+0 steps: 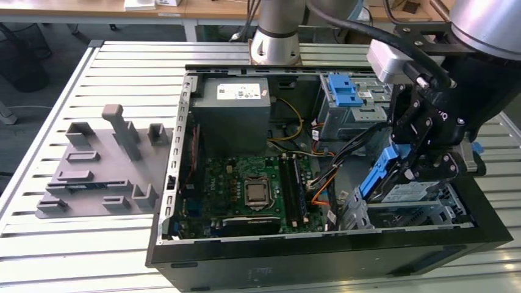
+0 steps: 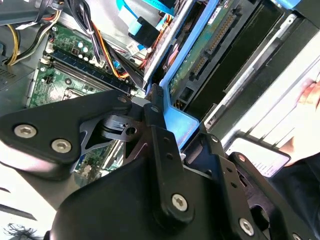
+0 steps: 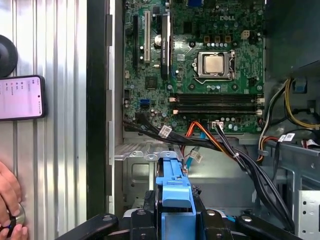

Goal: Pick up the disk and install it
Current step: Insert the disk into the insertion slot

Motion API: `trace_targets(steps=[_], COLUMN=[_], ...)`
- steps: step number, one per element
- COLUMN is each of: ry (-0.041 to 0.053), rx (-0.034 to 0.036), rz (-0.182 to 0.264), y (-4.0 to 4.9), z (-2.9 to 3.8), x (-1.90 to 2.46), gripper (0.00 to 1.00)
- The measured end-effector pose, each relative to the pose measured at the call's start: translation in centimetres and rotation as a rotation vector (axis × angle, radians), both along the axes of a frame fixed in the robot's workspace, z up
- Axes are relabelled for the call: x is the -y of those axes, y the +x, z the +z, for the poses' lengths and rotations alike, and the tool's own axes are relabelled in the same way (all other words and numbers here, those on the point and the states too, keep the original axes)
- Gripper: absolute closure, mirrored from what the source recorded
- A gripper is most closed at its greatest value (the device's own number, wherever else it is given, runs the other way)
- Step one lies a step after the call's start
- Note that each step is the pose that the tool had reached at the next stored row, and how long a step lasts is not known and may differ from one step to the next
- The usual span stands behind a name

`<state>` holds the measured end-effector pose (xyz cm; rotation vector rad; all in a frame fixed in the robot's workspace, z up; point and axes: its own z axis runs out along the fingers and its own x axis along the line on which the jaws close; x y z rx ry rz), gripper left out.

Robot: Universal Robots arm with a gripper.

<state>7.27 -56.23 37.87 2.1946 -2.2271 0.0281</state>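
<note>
We see one pincer (image 1: 421, 160) closed around one disk (image 1: 389, 183), held tilted over one open computer case (image 1: 326, 256) on the bench (image 1: 106, 244).

The claw (image 3: 175, 212) grips the disk (image 3: 174, 182) by its blue bracket over the open computer case (image 3: 97, 100), near the green motherboard (image 3: 195, 85) and orange-black cables (image 3: 216, 141). A phone (image 3: 20, 97) and a person's hand (image 3: 10, 202) rest on the ribbed counter (image 3: 60, 150).

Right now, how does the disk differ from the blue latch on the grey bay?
The disk is tilted, gripped by the claw; the blue latch lies on the grey bay, untouched. The disk is silver with a label in a blue frame; the blue latch is all blue. Both carry blue plastic.
</note>
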Motion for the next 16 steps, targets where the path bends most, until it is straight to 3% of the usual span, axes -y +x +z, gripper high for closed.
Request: trace_targets(steps=[12, 16], ry=[0.0001, -0.0001], rx=[0.0, 0.0], rz=[0.0, 0.0], y=[0.0, 0.0], z=[-1.82, -1.97], x=[0.03, 0.03], gripper=[0.64, 0.64])
